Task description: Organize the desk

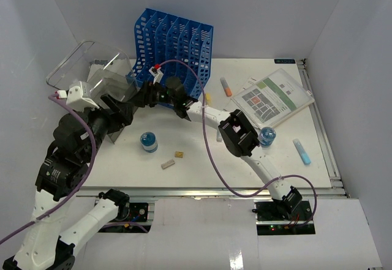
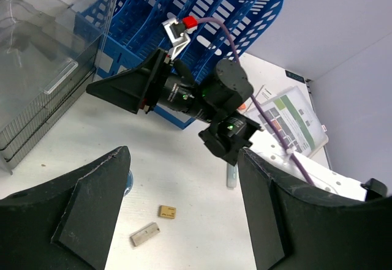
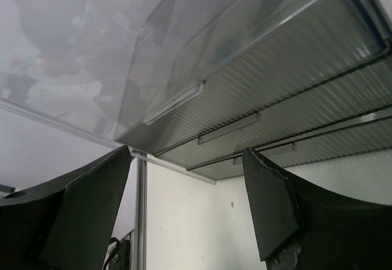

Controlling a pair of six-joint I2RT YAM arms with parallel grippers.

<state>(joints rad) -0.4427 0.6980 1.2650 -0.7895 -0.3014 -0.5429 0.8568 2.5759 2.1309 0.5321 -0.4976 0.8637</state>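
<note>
With our left gripper (image 2: 182, 160) and right gripper (image 3: 187, 160) both spread wide and empty, over the upper left of the large flat white desk (image 1: 202, 166), we seem to be lining up on the clear plastic drawer unit (image 3: 245, 86), where the next move probably calls for catching a drawer front.

The desk (image 1: 202, 166) is plain white. The rack (image 1: 174, 37) is bright blue, its walls patterned with rows of slots. The drawer box (image 1: 92, 68) is clear, with fine ribbing on its drawers. One jar (image 1: 149, 142) is deep blue, the other jar (image 1: 266, 136) paler blue. The marker (image 1: 226, 87) is orange, the pen (image 1: 301, 151) light blue. The sheet (image 1: 272, 97) is white with green, grey and reddish blocks. One block (image 1: 179, 154) is tan, the other block (image 1: 168, 164) pale beige. The cable (image 2: 271, 125) is purple, its plug (image 2: 190, 22) red
</note>
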